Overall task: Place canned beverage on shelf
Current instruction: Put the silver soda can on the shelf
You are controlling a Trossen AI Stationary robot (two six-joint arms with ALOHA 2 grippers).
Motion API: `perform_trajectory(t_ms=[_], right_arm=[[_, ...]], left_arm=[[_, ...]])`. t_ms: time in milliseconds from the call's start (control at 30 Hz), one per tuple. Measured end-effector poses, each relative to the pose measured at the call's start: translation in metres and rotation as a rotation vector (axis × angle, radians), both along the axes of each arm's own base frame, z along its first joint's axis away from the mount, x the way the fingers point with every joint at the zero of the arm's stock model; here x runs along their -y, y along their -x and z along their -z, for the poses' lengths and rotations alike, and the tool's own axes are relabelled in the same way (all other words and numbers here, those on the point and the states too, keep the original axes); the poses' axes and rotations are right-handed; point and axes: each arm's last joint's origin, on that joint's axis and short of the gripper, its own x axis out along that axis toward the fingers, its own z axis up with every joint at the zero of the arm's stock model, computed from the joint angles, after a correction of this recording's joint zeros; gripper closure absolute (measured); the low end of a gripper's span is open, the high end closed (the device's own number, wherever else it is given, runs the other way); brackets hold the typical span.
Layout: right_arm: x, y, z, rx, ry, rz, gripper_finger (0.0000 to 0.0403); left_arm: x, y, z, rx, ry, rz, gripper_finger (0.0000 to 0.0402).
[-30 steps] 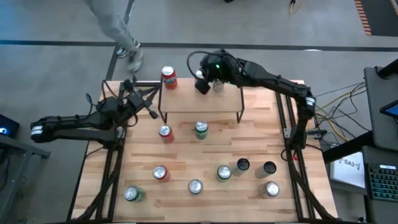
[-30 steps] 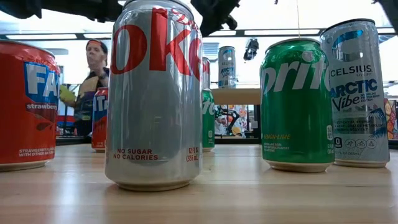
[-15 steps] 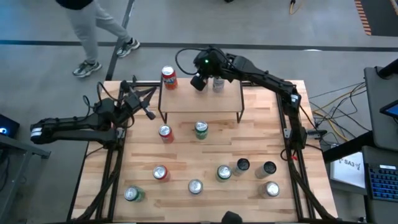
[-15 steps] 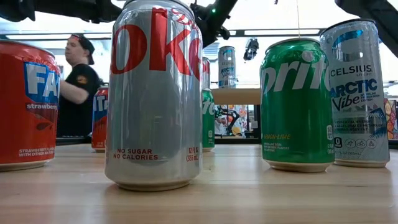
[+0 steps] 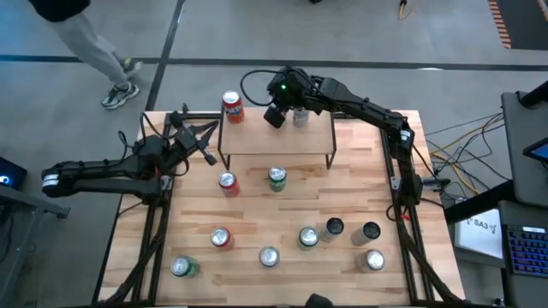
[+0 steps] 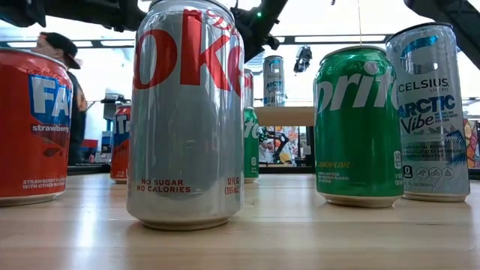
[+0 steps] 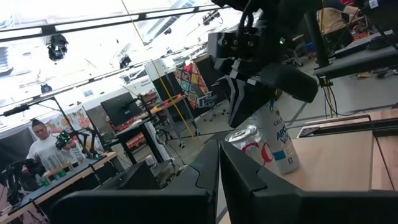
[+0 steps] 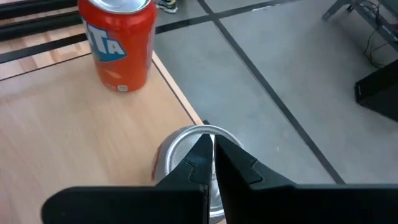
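The shelf (image 5: 278, 141) stands at the table's far middle. A pale Celsius can (image 5: 300, 117) stands upright on its far right part. Next to that can stands a silver can with red lettering (image 7: 245, 140), hidden under the arm in the high view. My right gripper (image 8: 212, 146) is shut, slanting down right over the silver can's top (image 8: 186, 152). A red Fanta can (image 5: 232, 106) stands upright by the shelf's far left corner. My left gripper (image 7: 219, 162) is shut on nothing and hangs over the table's far left (image 5: 204, 145). My right gripper's shut fingertips (image 8: 202, 149) stand over the silver can's lid, slanting down from the table's right. I cannot tell whether they touch the lid. The can stands upright on the wood.
Several upright cans are spread over the table's near half, among them a red one (image 5: 227, 181) and a green one (image 5: 276, 178) just in front of the shelf. A person's legs (image 5: 94, 51) show on the floor beyond the far left corner. Cables lie off the right edge.
My right gripper has shifted a little toward the table's left edge along the shelf's far side and tipped further down, staying shut. The person beyond the table has walked off toward the left.
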Motion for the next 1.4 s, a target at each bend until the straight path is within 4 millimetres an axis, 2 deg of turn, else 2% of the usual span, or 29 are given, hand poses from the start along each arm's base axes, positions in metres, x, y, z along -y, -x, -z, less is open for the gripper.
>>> perform_trajectory(t_ms=[333, 833, 1167, 1400], right_arm=[[-0.009, -0.005, 0.006, 0.021, -0.064, -0.021, 0.0394], [-0.009, -0.005, 0.01, 0.018, -0.085, -0.003, 0.0394], [-0.014, -0.012, 0.007, 0.084, -0.068, -0.016, 0.0394], [-0.013, -0.021, 0.021, 0.06, -0.073, -0.021, 0.0394]], left_arm=[[0.0, 0.0, -0.001, 0.006, -0.001, 0.0, 0.0402], [0.0, 0.0, -0.001, 0.006, -0.002, 0.0, 0.0402], [0.0, 0.0, -0.001, 0.007, -0.002, 0.0, 0.0402], [0.0, 0.0, -0.001, 0.007, -0.002, 0.0, 0.0402]])
